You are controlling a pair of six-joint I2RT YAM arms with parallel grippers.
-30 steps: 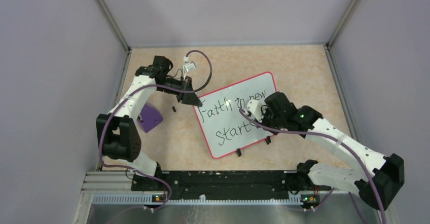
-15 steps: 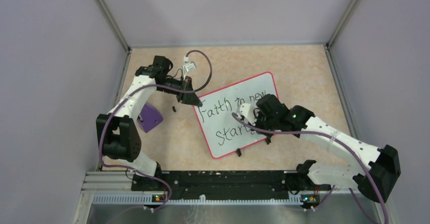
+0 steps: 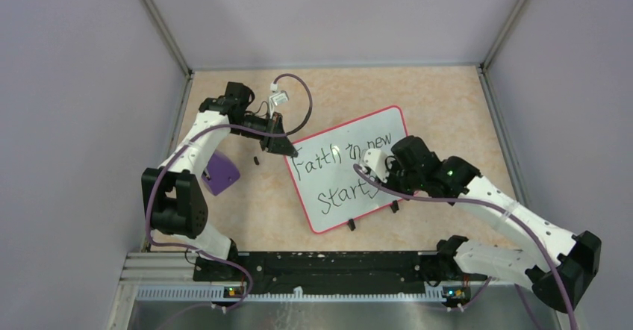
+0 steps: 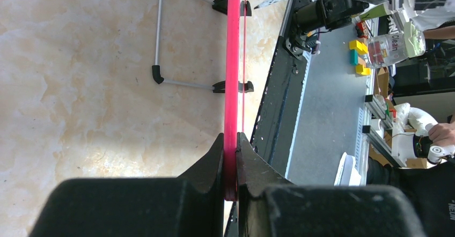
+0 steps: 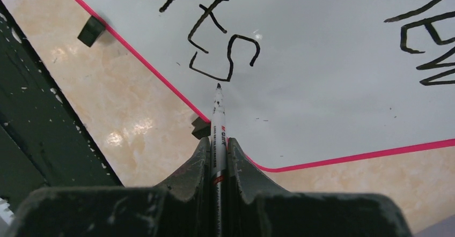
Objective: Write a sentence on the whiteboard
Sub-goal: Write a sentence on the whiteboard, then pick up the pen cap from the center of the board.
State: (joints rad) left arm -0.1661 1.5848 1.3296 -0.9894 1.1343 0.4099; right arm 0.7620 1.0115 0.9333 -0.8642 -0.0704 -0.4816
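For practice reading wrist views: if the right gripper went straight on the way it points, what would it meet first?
The right gripper holds a marker; its tip would likely meet the whiteboard first, by the end of the sentence. Contact now is unclear.

A purple block (image 3: 221, 172) lies on the beige, stone-patterned table (image 3: 440, 98), close to its left edge. Just beside the block lies a small black piece (image 3: 256, 160), too small to identify. Pale grey walls (image 3: 75, 83) stand around the table. In the left wrist view, a clear bottle (image 4: 387, 47) and some yellow blocks (image 4: 358, 47) stand on a grey bench (image 4: 322, 103).
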